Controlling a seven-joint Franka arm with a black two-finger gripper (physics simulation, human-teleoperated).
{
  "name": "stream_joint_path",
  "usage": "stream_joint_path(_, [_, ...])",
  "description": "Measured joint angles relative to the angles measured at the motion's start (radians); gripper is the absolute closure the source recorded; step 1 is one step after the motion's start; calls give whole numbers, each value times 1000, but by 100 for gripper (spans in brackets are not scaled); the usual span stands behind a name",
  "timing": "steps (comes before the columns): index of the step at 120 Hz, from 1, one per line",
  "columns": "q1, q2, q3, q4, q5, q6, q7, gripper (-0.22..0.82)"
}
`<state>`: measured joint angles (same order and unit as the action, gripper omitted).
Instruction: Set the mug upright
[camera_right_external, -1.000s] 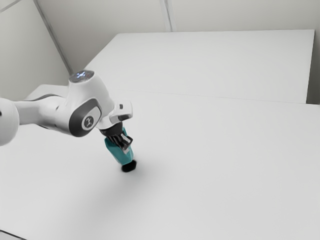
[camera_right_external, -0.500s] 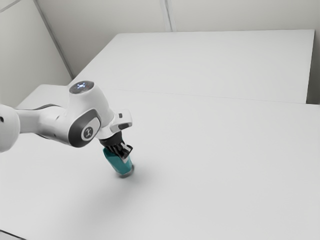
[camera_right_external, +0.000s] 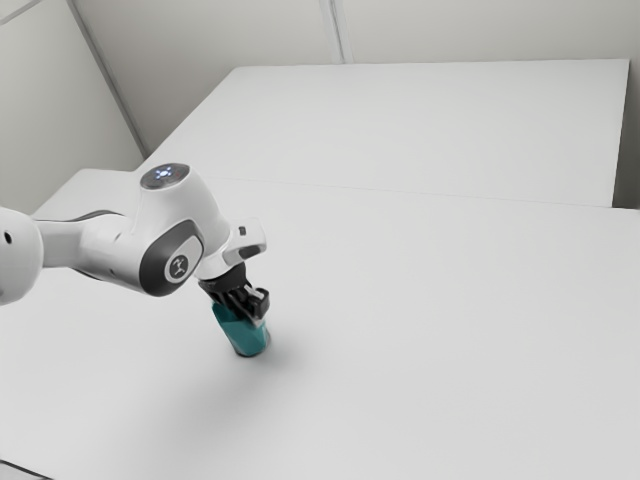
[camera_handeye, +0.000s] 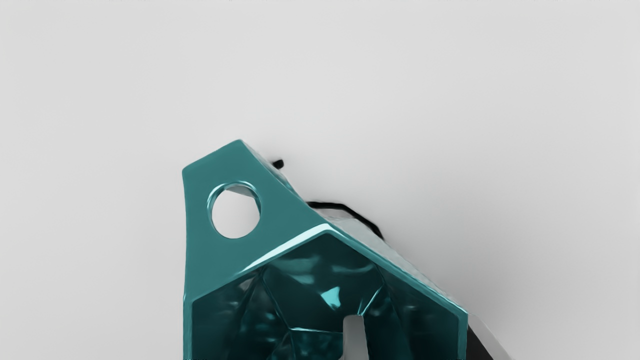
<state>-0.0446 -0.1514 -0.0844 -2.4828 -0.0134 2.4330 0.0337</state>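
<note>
Mug (camera_right_external: 247, 338), teal and glossy, has an angular rim (camera_handeye: 325, 228), faceted dark inner walls (camera_handeye: 325, 260) and a flat handle (camera_handeye: 200, 250) with a round hole; it sits on the desk (camera_right_external: 420, 340) under the pincer (camera_right_external: 249, 308), whose grip I cannot tell.

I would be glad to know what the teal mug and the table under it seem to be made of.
The mug looks like glossy metal or glazed ceramic: its faceted inside throws sharp, bright highlights, though lacquered plastic is possible. The table looks like matte white laminate or painted board, being smooth and showing only soft shading.
</note>
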Motion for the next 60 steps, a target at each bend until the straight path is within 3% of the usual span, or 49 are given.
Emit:
stream_joint_path(11, [-3,-14,-15,2,-4,0,-3,33])
stream_joint_path(24, [2,-50,-31,4,-6,-3,-6,21])
stream_joint_path(44, [25,-87,-59,23,-8,-21,-8,11])
stream_joint_path(60, [32,-82,-64,120,-11,-100,-10,7])
